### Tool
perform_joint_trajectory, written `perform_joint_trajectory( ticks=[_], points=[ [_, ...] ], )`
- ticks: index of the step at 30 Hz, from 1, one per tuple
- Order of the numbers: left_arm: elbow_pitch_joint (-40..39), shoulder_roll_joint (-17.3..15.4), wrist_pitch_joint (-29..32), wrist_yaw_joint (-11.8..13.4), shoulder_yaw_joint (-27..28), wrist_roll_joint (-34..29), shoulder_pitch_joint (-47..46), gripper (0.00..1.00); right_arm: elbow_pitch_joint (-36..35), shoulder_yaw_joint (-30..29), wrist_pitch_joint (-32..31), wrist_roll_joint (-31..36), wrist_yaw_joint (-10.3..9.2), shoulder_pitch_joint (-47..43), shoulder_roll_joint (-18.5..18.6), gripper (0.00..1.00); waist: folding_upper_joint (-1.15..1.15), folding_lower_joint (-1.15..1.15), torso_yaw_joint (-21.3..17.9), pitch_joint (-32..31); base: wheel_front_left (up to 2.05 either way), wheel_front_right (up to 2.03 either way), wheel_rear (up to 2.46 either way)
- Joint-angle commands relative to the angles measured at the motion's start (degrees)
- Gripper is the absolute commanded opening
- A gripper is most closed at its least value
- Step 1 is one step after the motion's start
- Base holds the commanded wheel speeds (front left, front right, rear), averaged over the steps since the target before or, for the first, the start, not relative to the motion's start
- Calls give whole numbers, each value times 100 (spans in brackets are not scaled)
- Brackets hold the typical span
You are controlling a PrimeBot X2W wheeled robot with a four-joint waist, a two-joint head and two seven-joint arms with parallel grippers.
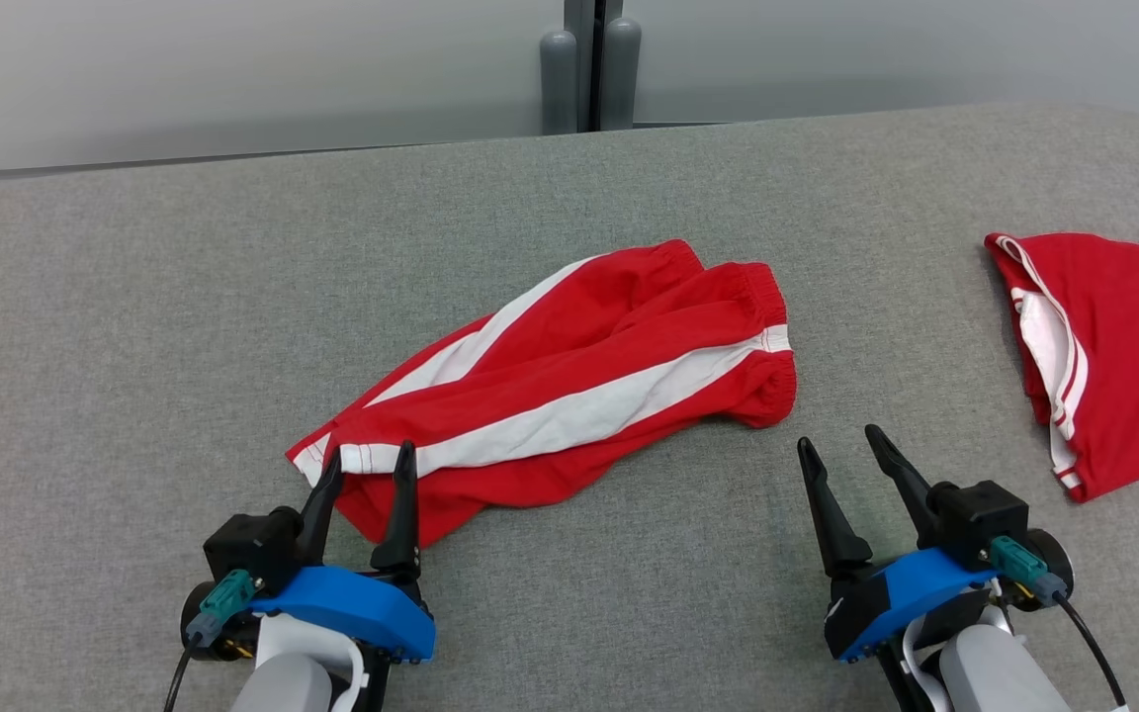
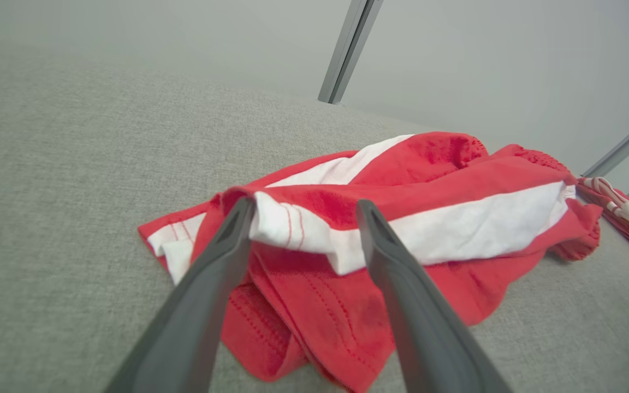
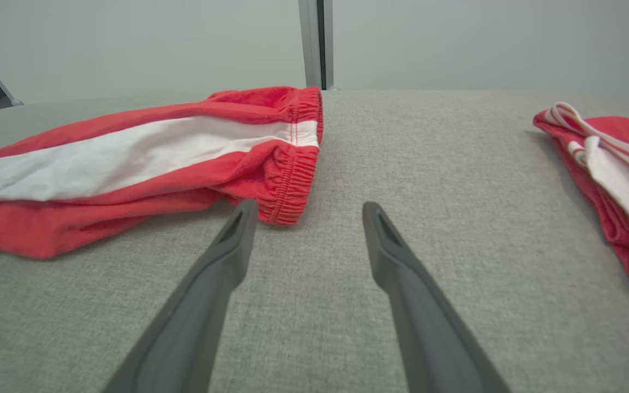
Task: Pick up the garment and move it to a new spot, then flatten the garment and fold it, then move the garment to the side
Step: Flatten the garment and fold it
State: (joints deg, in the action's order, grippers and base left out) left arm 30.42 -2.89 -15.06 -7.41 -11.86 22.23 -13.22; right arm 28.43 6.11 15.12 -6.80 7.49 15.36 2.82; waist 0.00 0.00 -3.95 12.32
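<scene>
And here we are: the red shorts (image 1: 569, 386), white stripe down the side, lie crumpled and half-doubled in the middle of the grey cloth-covered counter (image 1: 134, 346). They run slantwise from the leg hem (image 1: 352, 460) at the near left to the elastic waistband (image 1: 772, 336) further back and right. Left tool (image 1: 370, 450) is spread wide, holding nothing, its fingers either side of that leg hem; whether they touch the cloth or sit just over it, I can't tell. Right tool (image 1: 838, 436) is wide too, empty, over bare counter just beside the waistband end. This looks like light, limp stuff: it'll likely sag and bunch once lifted, so a single pinch could leave it dangling in a twist. Best bets, I'd say, are the stitched hem at one end and the thick gathered waistband at the other, both firmer than the thin middle. Watch the right: a second red garment (image 1: 1113, 346) with white trim sits well apart near the counter's edge, and a wide sweep that way could drag it. Two grey posts (image 1: 579, 69) stand behind the counter, well clear of the work
</scene>
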Motion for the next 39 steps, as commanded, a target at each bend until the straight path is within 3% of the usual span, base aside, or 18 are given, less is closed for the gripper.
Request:
perform_joint_trajectory(
  ticks=[1,3,5,6,9,11,13,14,15,23,32,39],
  points=[
    [-50,1,-15,-11,29,-24,28,100,9,17,4,-65,1,62,20,100,0,0,-2,-1,0,0,0],
    [-45,1,-15,-11,37,-42,44,96,20,26,4,-56,1,65,20,100,0,0,-2,-2,0,0,0],
    [3,1,-15,-11,43,-32,53,80,26,27,4,-61,1,66,20,100,0,0,0,-4,0,0,0],
    [9,1,-15,-12,52,-26,45,77,25,26,4,-65,1,70,19,100,0,0,3,-2,0,0,0],
    [80,1,-15,-12,85,-27,40,44,16,21,4,-73,1,89,19,100,0,0,12,7,0,0,0],
    [111,1,-15,-12,99,-6,36,41,11,18,4,-79,1,105,19,100,0,0,15,13,0,0,0],
    [163,2,-15,-12,84,-2,9,25,-3,11,4,-94,1,128,19,100,0,0,16,25,0,0,0],
    [173,2,-15,-12,73,6,-10,7,-11,6,4,-103,1,133,19,100,0,0,19,31,0,0,0],
    [183,1,-15,-12,59,7,-30,0,-16,-7,4,-101,1,157,20,100,0,0,25,40,0,0,0],
    [287,1,-15,-12,10,66,-135,0,217,-131,4,-234,1,592,19,100,0,0,87,109,0,0,0],
    [268,1,-15,-11,123,-34,-239,0,1150,216,4,-978,1,1407,21,100,0,0,250,264,0,0,0],
    [246,-2,-15,2,283,-145,-296,0,1774,402,4,-1166,1,1877,191,100,0,0,372,415,0,0,0]
  ],
)
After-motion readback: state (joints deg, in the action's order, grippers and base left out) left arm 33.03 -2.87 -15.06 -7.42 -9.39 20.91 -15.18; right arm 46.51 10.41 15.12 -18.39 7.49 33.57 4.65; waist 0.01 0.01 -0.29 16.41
